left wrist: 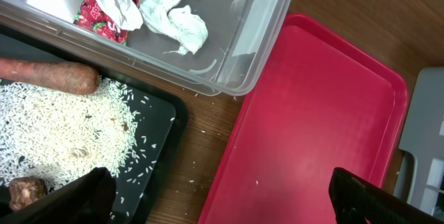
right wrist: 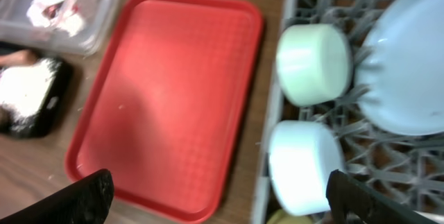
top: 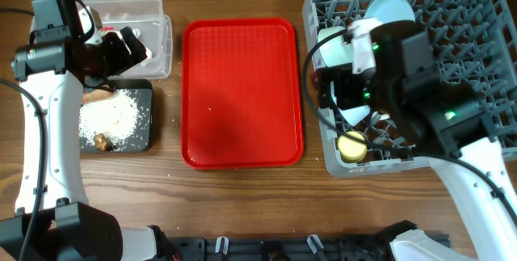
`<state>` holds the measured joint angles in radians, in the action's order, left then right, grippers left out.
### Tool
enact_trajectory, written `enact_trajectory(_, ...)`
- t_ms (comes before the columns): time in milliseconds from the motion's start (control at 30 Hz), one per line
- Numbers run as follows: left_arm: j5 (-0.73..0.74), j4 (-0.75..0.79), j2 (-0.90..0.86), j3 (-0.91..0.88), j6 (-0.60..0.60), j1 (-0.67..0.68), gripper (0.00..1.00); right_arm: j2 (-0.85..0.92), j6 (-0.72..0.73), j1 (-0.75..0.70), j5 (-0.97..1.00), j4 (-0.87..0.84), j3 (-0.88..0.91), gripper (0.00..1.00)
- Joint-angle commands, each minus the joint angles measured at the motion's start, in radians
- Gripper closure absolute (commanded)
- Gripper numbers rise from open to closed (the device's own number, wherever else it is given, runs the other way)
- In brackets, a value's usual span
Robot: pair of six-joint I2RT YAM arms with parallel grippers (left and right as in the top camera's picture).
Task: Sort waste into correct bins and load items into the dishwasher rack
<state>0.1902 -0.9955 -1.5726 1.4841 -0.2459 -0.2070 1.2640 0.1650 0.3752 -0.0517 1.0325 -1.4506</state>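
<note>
My left gripper (left wrist: pixel 222 207) hangs open above the edge of the clear tub near the black tray (left wrist: pixel 163 123). The black tray holds white rice (left wrist: pixel 48 130), a carrot-like stick (left wrist: pixel 48 77) and a brown lump (left wrist: pixel 24 191). A red foil wrapper (left wrist: pixel 97 17) and crumpled white paper (left wrist: pixel 177 19) lie in the clear tub (left wrist: pixel 257 40). My right gripper (right wrist: pixel 225 203) is open over the left edge of the dishwasher rack (top: pixel 485 2). In the rack sit the pale green bowl (right wrist: pixel 313 63), pale blue bowl (right wrist: pixel 304 165), plate (right wrist: pixel 409 71) and yellow cup (top: pixel 351 145).
The flat red serving tray (top: pixel 242 91) lies between the bins and the rack, with a few rice grains on it. Loose grains also dot the wooden table (left wrist: pixel 201 148) beside the black tray.
</note>
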Motion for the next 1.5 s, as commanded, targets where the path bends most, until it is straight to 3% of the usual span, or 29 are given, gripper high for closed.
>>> enact_trajectory(0,-0.002,-0.001,0.002,0.01,0.005,-0.005,0.0,-0.017,-0.145,-0.101,-0.074,-0.063,0.011,0.0)
enact_trajectory(100,-0.002,-0.001,0.002,0.01,0.005,-0.005,0.0,-0.093,-0.298,-0.151,-0.147,-0.216,0.105,0.0)
enact_trajectory(233,-0.002,-0.001,0.002,0.01,0.005,-0.005,0.0,-0.268,-0.218,-0.174,-0.149,-0.502,0.372,0.0)
enact_trajectory(433,-0.002,-0.001,0.002,0.01,0.005,-0.005,0.0,-0.557,-0.213,-0.274,-0.197,-0.935,0.833,0.0)
enact_trajectory(533,-0.002,-0.001,0.002,0.01,0.005,-0.005,0.0,-0.703,-0.179,-0.315,-0.205,-1.045,1.014,0.0)
enact_trajectory(700,-0.002,-0.001,0.002,0.01,0.005,-0.005,0.0,-0.964,-0.162,-0.342,-0.18,-1.105,1.246,0.0)
enact_trajectory(933,-0.002,-0.001,0.002,0.01,0.005,-0.005,0.0,-1.133,-0.162,-0.342,-0.158,-1.188,1.434,0.0)
enact_trajectory(1167,-0.002,-0.001,0.002,0.01,0.005,-0.005,0.0,-1.228,-0.162,-0.343,-0.147,-1.043,1.445,0.0)
enact_trajectory(1467,-0.002,-0.001,0.002,0.01,0.005,-0.005,0.0,-1.259,-0.163,-0.343,-0.148,-1.049,1.445,0.0)
